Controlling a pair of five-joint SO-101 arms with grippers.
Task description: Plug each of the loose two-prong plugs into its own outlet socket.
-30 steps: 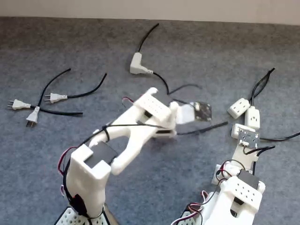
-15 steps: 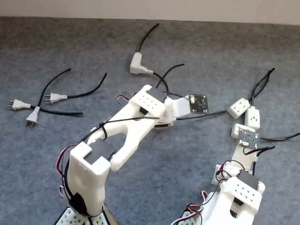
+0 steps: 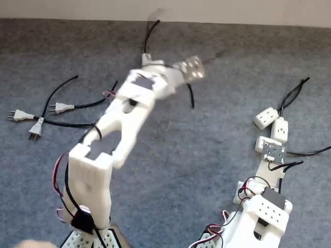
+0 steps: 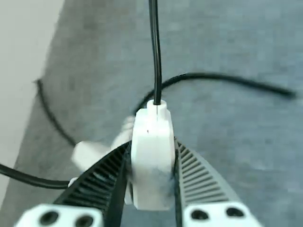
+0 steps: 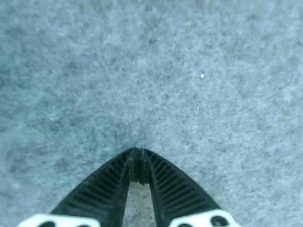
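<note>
My left gripper point(image 4: 151, 145) is shut on a white outlet socket whose black cord point(image 4: 155, 47) runs away from the jaws. From above, the left arm point(image 3: 121, 121) stretches to the far middle of the carpet, with a short cord point(image 3: 190, 96) hanging beside it. A white plug point(image 4: 89, 152) lies on the carpet just beyond the held socket. Three loose two-prong plugs point(image 3: 61, 107) point(image 3: 20, 114) point(image 3: 36, 128) lie at the left. White outlet sockets point(image 3: 265, 118) point(image 3: 279, 129) cluster at the right. My right gripper point(image 5: 139, 165) is shut over bare carpet.
The right arm point(image 3: 264, 212) stands at the near right, just in front of the sockets. Black cords point(image 3: 292, 93) trail off from the sockets to the right edge. Grey carpet point(image 3: 207, 165) covers the table, with free room in the middle.
The left arm has swung from the middle of the carpet to the far side and leftward, carrying the white outlet socket and its cord. The right arm has kept still.
</note>
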